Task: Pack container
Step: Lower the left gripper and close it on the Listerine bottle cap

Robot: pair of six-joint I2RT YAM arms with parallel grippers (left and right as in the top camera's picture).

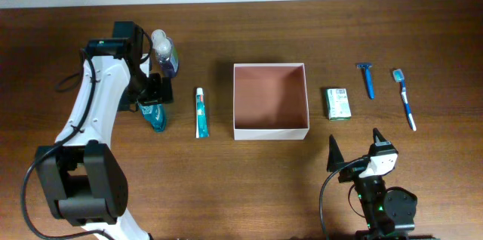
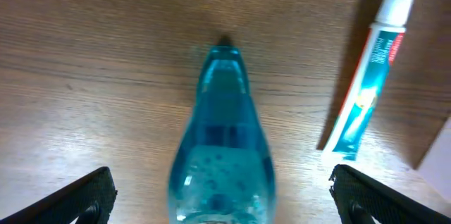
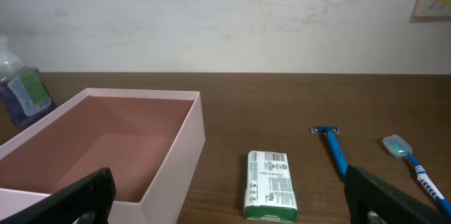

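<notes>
Your brown tabletop [image 1: 226, 187] holds the container [image 1: 270, 131] at centre. At its nine o'clock, your left tool [image 2: 225, 196] gapes astride a blue bottle [image 2: 222, 146]. Your right tool [image 1: 355, 136] is spread too. At three o'clock, the green-and-white box [image 3: 270, 185] has unreadable print.

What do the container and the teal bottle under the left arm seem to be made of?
The container: probably thin cardboard with a matte finish; its walls are thin, flat and sharp-cornered. The teal bottle: likely clear glossy plastic; bubbles show through its tinted body.
</notes>
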